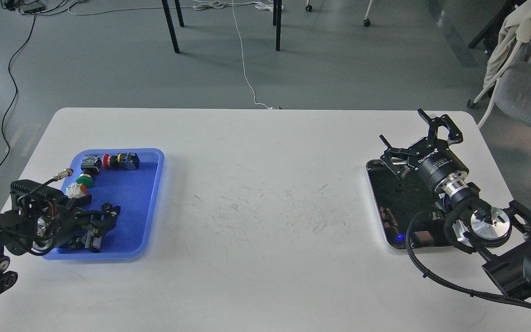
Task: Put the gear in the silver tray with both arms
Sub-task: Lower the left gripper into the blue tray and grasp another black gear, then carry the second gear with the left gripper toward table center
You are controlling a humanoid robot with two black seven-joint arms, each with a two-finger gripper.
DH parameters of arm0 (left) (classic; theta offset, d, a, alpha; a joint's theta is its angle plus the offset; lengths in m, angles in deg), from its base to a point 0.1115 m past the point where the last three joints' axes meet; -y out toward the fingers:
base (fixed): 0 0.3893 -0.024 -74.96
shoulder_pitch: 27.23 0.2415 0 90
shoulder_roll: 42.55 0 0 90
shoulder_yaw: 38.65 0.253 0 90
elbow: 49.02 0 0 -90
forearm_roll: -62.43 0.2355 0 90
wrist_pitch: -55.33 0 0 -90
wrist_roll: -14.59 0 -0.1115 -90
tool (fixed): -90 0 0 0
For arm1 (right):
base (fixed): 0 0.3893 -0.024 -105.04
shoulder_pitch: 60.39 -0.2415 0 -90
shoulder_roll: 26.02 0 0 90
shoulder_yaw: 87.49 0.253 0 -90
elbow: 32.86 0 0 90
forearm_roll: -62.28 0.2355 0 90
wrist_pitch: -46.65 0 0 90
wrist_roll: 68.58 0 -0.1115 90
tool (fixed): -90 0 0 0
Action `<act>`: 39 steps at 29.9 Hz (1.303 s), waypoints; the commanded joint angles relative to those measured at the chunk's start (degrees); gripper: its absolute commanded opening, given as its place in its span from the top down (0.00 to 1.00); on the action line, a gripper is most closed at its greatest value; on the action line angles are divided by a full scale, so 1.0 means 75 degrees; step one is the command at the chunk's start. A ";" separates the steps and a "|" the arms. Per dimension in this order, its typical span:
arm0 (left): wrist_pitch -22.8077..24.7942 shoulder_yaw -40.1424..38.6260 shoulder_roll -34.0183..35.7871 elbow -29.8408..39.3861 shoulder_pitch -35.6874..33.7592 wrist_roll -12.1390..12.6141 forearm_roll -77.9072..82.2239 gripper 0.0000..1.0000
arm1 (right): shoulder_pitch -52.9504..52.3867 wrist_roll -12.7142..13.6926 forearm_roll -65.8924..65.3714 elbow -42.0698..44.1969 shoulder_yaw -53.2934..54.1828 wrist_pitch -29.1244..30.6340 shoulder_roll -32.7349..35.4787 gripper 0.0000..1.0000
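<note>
The silver tray lies at the right of the white table, its dark bottom partly hidden by my right arm. My right gripper is wide open and empty, above the tray's far end. The gear is several small electrical parts in a blue plastic tray at the left: a red button switch, a green button, a white and orange piece and a dark block with a grey face. My left gripper is open, low over the tray's near left corner, just above the dark block.
The table's left edge runs close to the blue tray, and its right edge close to the silver tray. Chair legs, cables and an office chair stand on the floor beyond the table.
</note>
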 commanded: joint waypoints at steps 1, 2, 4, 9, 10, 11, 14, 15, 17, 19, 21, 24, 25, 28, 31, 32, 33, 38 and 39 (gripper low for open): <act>-0.0018 0.0234 0.0023 -0.0018 -0.0047 -0.0009 -0.0014 0.61 | 0.0000 -0.0003 0.0000 -0.0035 0.0004 0.0000 0.0000 0.02; -0.0018 0.0258 0.0023 -0.0018 -0.0058 -0.0021 -0.0014 0.61 | 0.0000 -0.0003 0.0000 -0.0035 0.0004 0.0000 0.0012 0.02; -0.0018 0.0258 0.0011 -0.0018 -0.0047 -0.0033 -0.0014 0.61 | 0.0000 -0.0003 0.0000 -0.0035 0.0016 0.0000 0.0012 0.02; -0.0018 0.0258 -0.0001 -0.0018 -0.0047 -0.0045 -0.0014 0.80 | 0.0000 -0.0003 0.0000 -0.0035 0.0016 0.0000 0.0047 0.02; -0.0018 0.0258 -0.0001 -0.0018 -0.0047 -0.0045 -0.0014 0.86 | 0.0000 -0.0003 0.0000 -0.0035 0.0016 0.0000 0.0047 0.02; -0.0018 0.0258 -0.0001 -0.0018 -0.0058 -0.0056 -0.0014 0.90 | 0.0000 -0.0003 0.0000 -0.0035 0.0016 0.0000 0.0059 0.02; -0.0018 0.0235 0.0023 -0.0007 -0.0117 -0.0056 -0.0072 0.92 | 0.0000 -0.0003 0.0000 -0.0035 0.0027 0.0000 0.0071 0.02; -0.0018 0.0223 0.0011 0.0017 -0.0152 -0.0056 -0.0084 0.93 | 0.0000 -0.0003 0.0000 -0.0035 0.0028 0.0000 0.0071 0.02; -0.0018 0.0176 0.0069 0.0157 -0.0304 -0.0068 -0.0096 0.93 | -0.0012 -0.0003 0.0000 -0.0035 0.0039 0.0000 0.0094 0.02; 0.0040 0.0176 0.0233 0.0448 -0.0654 -0.0068 -0.0119 0.93 | -0.0024 -0.0003 0.0000 -0.0093 0.0039 0.0000 0.0129 0.02; 0.0168 0.0164 0.0688 0.0987 -0.1111 -0.0068 -0.0189 0.93 | -0.0047 -0.0002 0.0000 -0.0175 0.0051 0.0000 0.0141 0.02; 0.0578 0.0117 0.1088 0.2064 -0.1709 0.0072 -0.0586 0.93 | -0.0082 0.0009 0.0000 -0.0234 0.0051 0.0000 0.0269 0.02; 0.0730 0.0117 0.1112 0.2485 -0.1966 0.0165 -0.0808 0.93 | -0.0094 -0.0002 0.0000 -0.0257 0.0051 0.0000 0.0339 0.02; 0.0791 0.0106 0.0612 0.3249 -0.2296 0.0983 -0.1150 0.93 | -0.0117 0.0009 0.0000 -0.0257 0.0051 0.0000 0.0480 0.02; 0.0697 0.0152 -0.1155 0.3322 -0.2274 0.1583 -0.1092 0.92 | -0.0141 0.0009 -0.0011 -0.0187 0.0004 0.0000 0.0632 0.02; 0.0696 0.0164 -0.1787 0.3252 -0.2239 0.1758 -0.1034 0.92 | -0.0164 0.0021 -0.0012 -0.0152 -0.0042 0.0000 0.0714 0.02; 0.0696 0.0141 -0.2281 0.3100 -0.2192 0.1865 -0.0941 0.92 | -0.0199 0.0032 -0.0012 -0.0140 -0.0054 0.0000 0.0796 0.02; 0.0720 0.0187 -0.4836 0.1309 -0.2051 0.1901 -0.0215 0.92 | -0.0211 0.0044 -0.0058 -0.0105 -0.0113 0.0000 0.1113 0.02; 0.0720 0.0199 -0.5247 0.0981 -0.2039 0.1866 -0.0120 0.92 | -0.0211 0.0044 -0.0070 -0.0105 -0.0102 0.0000 0.1113 0.02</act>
